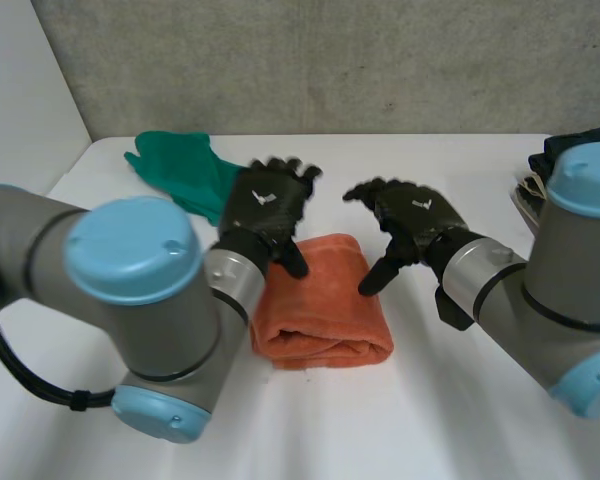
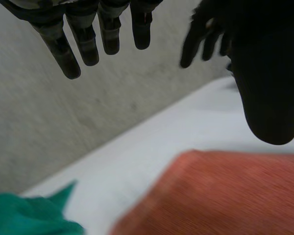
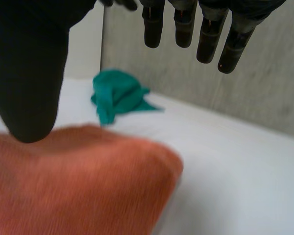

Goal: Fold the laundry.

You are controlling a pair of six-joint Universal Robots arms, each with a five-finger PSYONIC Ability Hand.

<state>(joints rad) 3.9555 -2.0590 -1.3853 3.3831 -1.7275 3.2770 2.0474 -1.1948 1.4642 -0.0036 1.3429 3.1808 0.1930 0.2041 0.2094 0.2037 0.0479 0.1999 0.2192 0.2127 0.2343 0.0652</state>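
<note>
Orange towel (image 1: pixel 325 305), a thick, nubby terry bundle folded into a rounded rectangle, lay on the white table (image 1: pixel 460 420) beneath both thumbs. Left hand (image 1: pixel 268 203) and right hand (image 1: pixel 412 215) hovered palm-down above it, fingers spread and loosely straight, gripping nothing. Beyond the left fingertips sat a crumpled green cloth (image 1: pixel 180 170).

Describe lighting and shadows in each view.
Head view: soft even light, no glare on the white table, faint shadow at the near edge of the orange towel. Left wrist view: left hand in shade. Right wrist view: right hand shaded, green cloth evenly lit.
</note>
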